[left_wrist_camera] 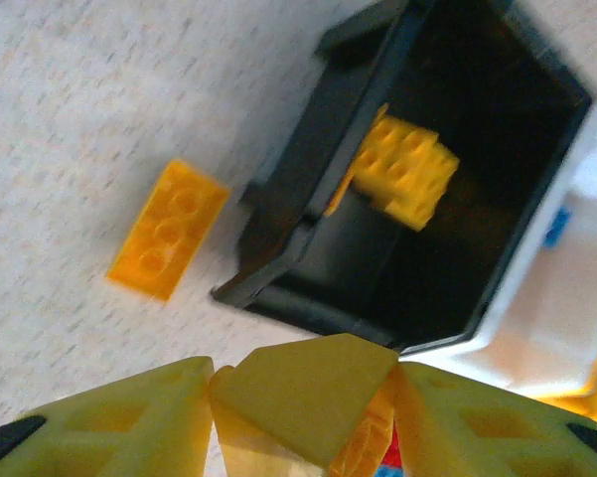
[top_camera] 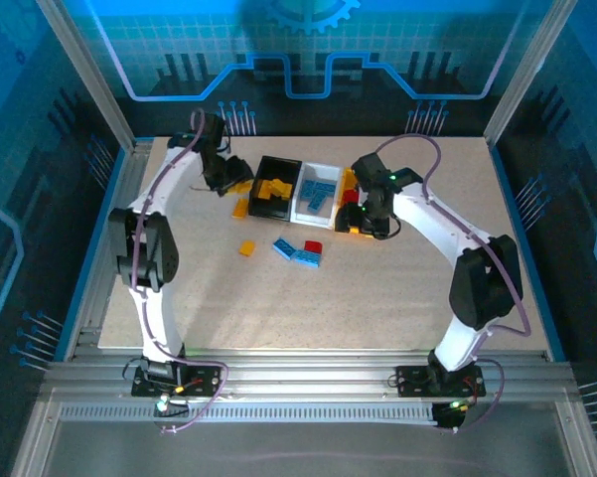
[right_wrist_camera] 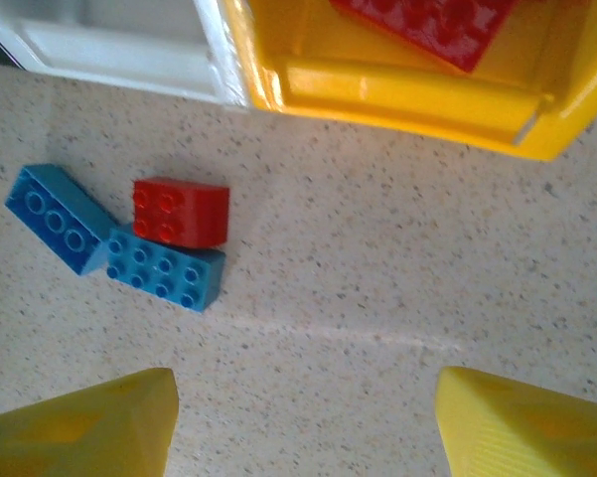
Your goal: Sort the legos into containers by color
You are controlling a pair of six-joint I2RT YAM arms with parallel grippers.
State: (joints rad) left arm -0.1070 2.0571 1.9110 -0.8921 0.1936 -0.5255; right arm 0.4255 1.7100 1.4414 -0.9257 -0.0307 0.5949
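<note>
Just left of the black bin [top_camera: 276,162], the left gripper [top_camera: 232,182] clamps an orange-yellow brick [left_wrist_camera: 300,396] in its jaws, the bin's mouth lying ahead-right of them, while well right of that bin the right gripper [right_wrist_camera: 306,386] holds its jaws open and empty.

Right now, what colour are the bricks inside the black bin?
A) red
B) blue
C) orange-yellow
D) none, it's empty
C: in the top view, the black bin holds a small pile of orange-yellow bricks, with no red or blue ones among them.
</note>
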